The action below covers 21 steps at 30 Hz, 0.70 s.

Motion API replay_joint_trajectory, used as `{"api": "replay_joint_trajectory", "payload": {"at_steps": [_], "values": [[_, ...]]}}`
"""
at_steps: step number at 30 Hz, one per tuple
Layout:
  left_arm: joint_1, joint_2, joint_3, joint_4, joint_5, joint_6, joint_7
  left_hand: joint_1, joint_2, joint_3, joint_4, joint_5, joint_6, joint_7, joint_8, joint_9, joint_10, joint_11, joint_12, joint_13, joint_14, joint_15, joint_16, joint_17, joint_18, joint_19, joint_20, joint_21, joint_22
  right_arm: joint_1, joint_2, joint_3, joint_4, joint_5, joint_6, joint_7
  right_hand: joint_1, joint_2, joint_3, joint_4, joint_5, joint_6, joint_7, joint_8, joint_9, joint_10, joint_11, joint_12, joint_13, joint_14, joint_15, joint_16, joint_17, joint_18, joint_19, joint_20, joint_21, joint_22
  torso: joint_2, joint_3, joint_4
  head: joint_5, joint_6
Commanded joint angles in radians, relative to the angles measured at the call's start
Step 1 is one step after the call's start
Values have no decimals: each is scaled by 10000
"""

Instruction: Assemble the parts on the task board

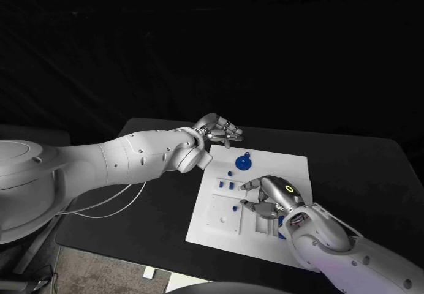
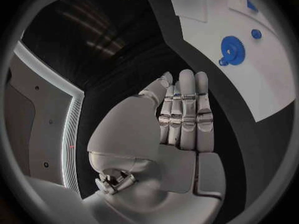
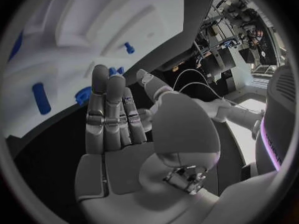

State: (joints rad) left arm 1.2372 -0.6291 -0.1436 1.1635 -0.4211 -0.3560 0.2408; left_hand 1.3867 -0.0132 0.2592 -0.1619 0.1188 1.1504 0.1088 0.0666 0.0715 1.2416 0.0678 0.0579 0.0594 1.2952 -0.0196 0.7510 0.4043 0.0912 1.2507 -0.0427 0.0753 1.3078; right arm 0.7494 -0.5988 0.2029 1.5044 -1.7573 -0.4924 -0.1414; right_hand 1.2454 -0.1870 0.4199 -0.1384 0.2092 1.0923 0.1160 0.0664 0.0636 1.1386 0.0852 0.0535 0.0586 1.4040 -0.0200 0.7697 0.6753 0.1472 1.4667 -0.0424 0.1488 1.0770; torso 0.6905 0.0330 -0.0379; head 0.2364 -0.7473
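Observation:
The white task board [image 1: 225, 214] lies in the middle of the black table. A blue gear [image 1: 244, 162] sits near its far edge, and small blue pegs [image 1: 231, 184] stand below it. My left hand [image 1: 219, 130] hovers just beyond the board's far left corner and holds nothing. In the left wrist view its fingers [image 2: 185, 109] are straight and close together, with the gear [image 2: 233, 50] ahead of them. My right hand [image 1: 269, 196] is low over the board's middle right, its palm empty. The right wrist view shows its fingers [image 3: 109, 114] straight above a blue cylinder [image 3: 40, 97] and a peg [image 3: 129, 48].
The black table [image 1: 353, 165] extends around the board on all sides. A thin pale cable [image 1: 106, 205] hangs from my left arm over the table's left part. The table's near edge runs just below the board.

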Motion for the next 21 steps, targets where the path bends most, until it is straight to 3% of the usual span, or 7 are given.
{"api": "replay_joint_trajectory", "payload": {"at_steps": [1,4,8,14,16,18,21], "values": [[1,-10,5,12,61,136,31,-26,50,-59,26,51,-31,33,-20,6,-72,-15,39,1,50,-8,-31,12,-19,48,30,-29,128,60,-352,269,338,516,139,87,16,-6,397,-18,-27,22,0,-40,-3,303,-49,59,4,-23,-23,67,-14,40,304,19,65,55,-1,-2,-13,-227,160],[-1,-34,4,16,61,143,32,-26,50,-59,26,51,-31,33,-20,6,-72,-15,39,1,50,-8,-31,12,-19,48,30,-29,128,218,-737,526,557,573,737,10,22,-49,709,-99,45,66,33,-40,-2,384,-59,61,4,-11,-41,112,2,22,297,-14,143,141,-1,4,-27,-343,233],[-9,-84,2,34,61,153,34,-26,50,-59,26,51,-31,33,-20,6,-72,-15,39,1,50,-8,-31,12,-19,48,30,-29,128,541,-1204,692,614,495,1588,-192,-8,-145,672,-134,29,-290,-45,-40,-11,24,1,68,8,-72,2,102,-3,17,205,12,164,213,4,16,-15,-514,324],[-22,-148,0,59,61,163,34,-26,50,-59,26,51,-31,33,-20,6,-72,-15,39,1,50,-8,-31,12,-19,48,30,-29,128,796,-1547,763,407,214,2439,-485,198,-149,-373,-13,-300,-684,-200,-40,-13,-453,106,80,16,-215,106,74,-76,60,124,132,-2,82,14,24,6,-648,359],[-26,-164,0,69,61,169,34,-26,50,-59,26,51,-31,33,-20,6,-72,-15,39,1,50,-8,-31,12,-19,48,30,-29,128,832,-1597,772,320,92,2780,-613,282,-146,-674,151,-512,-723,-215,-43,-14,-586,138,75,15,-285,141,86,-96,77,101,177,-90,-11,20,18,13,-684,359],[-28,-173,-1,78,61,179,33,-26,50,-59,26,51,-31,33,-20,6,-72,-15,39,1,50,-8,-31,12,-19,48,30,-29,128,853,-1615,777,227,-30,3078,-726,317,-188,-884,371,-1058,-959,-391,-45,-16,-761,185,77,16,-404,189,79,-122,86,35,224,-194,-109,19,13,11,-716,348],[-31,-179,-2,87,61,190,33,-26,50,-59,26,51,-31,33,-20,6,-72,-15,39,1,50,-8,-31,12,-19,48,30,-29,128,868,-1599,780,89,-135,3381,-822,493,-276,-1074,745,-1295,-1190,-417,-50,-23,-836,206,81,17,-452,215,138,-171,106,87,262,-292,-260,23,5,15,-764,325]]}}
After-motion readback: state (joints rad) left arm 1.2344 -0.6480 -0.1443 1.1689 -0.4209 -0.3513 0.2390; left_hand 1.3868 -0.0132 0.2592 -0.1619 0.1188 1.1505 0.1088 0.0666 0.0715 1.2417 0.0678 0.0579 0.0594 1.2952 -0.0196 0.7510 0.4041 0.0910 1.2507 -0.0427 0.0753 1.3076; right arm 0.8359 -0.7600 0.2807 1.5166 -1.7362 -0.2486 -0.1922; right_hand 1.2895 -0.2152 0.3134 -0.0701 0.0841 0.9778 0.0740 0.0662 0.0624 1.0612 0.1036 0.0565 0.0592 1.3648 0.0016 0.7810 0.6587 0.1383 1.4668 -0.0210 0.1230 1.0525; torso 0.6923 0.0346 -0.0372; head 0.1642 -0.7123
